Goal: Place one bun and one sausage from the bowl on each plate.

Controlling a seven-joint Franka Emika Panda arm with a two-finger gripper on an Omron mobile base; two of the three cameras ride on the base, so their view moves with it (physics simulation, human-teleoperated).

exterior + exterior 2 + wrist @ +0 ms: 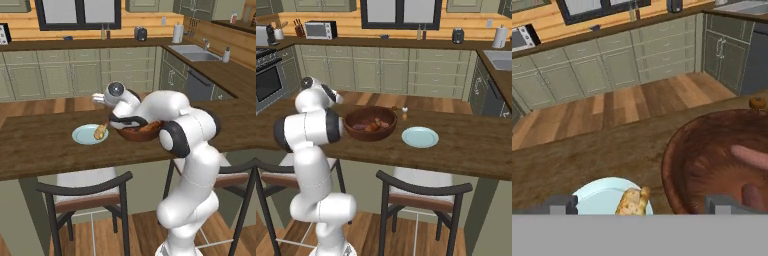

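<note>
**On the counter: one plate served in part, the other bare**

On the wooden counter the dark reddish-brown bowl sits between two pale blue plates, which puts each plate close by for handing food out of it. The plate on the robot's left already carries a bun, lying near the rim on the bowl side; the hand view shows the bun with what may be a sausage tucked along it, though I cannot be sure. The plate on the right holds nothing and lies just beside the bowl.

The pincer hangs above the gap between the left plate and the bowl's rim, its fingertips spread wide with nothing between them. That fits a hand free to pick something up. Inside the bowl, sausages lie against the wooden wall, and the right base view shows more food heaped there.

By my judgement, the right plate is still unserved, so the next reach probably goes into the bowl.
</note>
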